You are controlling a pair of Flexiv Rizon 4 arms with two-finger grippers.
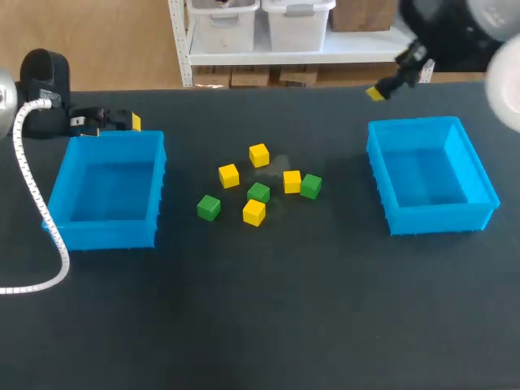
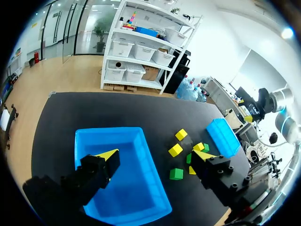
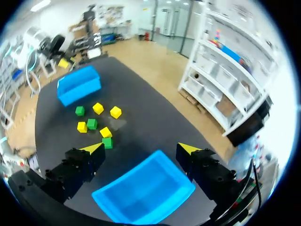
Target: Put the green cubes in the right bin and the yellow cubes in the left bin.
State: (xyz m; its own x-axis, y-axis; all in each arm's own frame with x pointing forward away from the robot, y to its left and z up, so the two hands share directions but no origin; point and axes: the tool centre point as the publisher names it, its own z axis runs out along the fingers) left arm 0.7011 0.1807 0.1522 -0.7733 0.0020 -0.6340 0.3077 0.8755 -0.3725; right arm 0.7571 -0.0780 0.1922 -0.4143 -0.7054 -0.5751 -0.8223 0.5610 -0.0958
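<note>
A matt black table (image 1: 260,325) stands on a pale wooden floor (image 2: 66,75). Behind it, a white shelf rack (image 1: 325,55) carries white lidded tubs (image 1: 231,23), with cardboard boxes (image 1: 244,77) under its lowest shelf. Farther off there are glass walls (image 2: 70,28), and ceiling lamps (image 3: 40,5) glow overhead.

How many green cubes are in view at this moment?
3. All lie on the table between the bins: one green cube nearest the left bin, one mid-cluster, one nearest the right bin. Both bins look empty; none seems hidden.
</note>
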